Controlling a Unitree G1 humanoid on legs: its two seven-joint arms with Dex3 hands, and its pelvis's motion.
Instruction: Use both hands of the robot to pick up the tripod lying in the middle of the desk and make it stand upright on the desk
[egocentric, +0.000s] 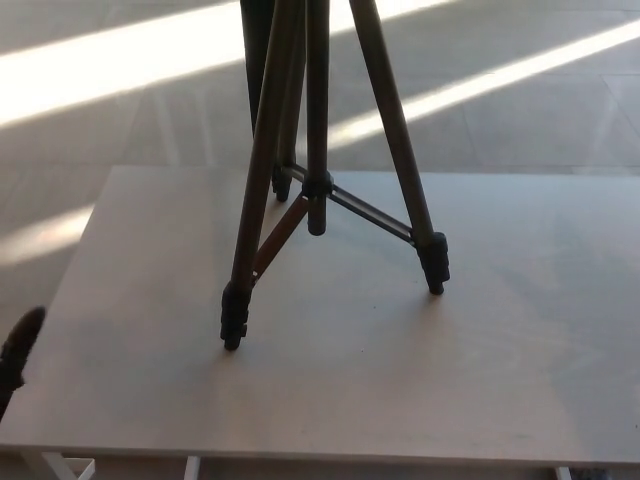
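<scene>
The tripod has brown legs that look like smooth metal with a dull sheen, ending in matt black feet, apparently rubber or plastic; its centre hub and braces are black too. The bench top is a pale, matt, smooth surface. The floor looks like large, smooth grey tiles
</scene>
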